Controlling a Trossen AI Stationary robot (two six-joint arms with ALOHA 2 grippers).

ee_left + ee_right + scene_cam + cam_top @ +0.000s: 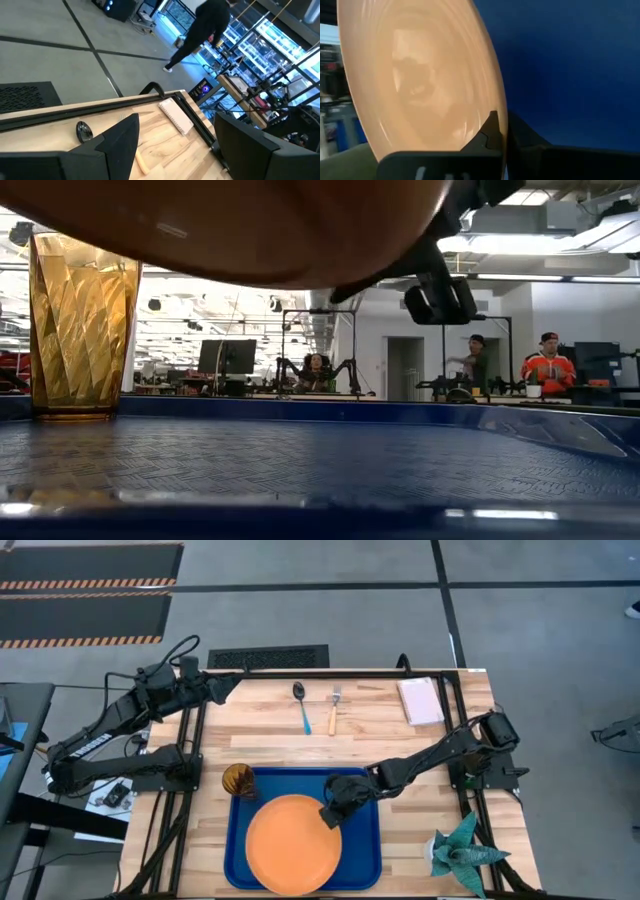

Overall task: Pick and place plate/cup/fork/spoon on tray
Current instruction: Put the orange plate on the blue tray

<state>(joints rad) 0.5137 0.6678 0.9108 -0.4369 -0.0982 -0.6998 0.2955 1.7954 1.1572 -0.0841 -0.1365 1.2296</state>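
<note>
Plate [292,857] first: you have the round orange plate over the blue tray [365,860], covering most of the tray's near and middle floor in the high view. From table height its underside [250,230] fills the top of the picture with open space between it and the tray floor [330,460], so it is held clear of the tray, at least on that side.

Your right gripper [333,814] sits at the plate's far right edge, with its arm reaching in from the table's right side. In the right wrist view its dark fingers [490,131] are clamped on the plate's rim [420,80], one on each face, with the tray's blue showing behind.

Your cup [238,780] stands upright at the tray's far left corner. The low view shows the amber tumbler [80,325] standing at the tray's far edge.

Your spoon [302,705] and fork [334,710] lie side by side on the bare wood toward the far edge, spoon on the left, well apart from the tray. A pinkish-white block [421,700] lies to their right.

Your left gripper [222,688] waits at the table's far left corner, and its fingers [120,142] stand apart with nothing between them. A teal plant-like object [462,850] stands at the near right corner.
</note>
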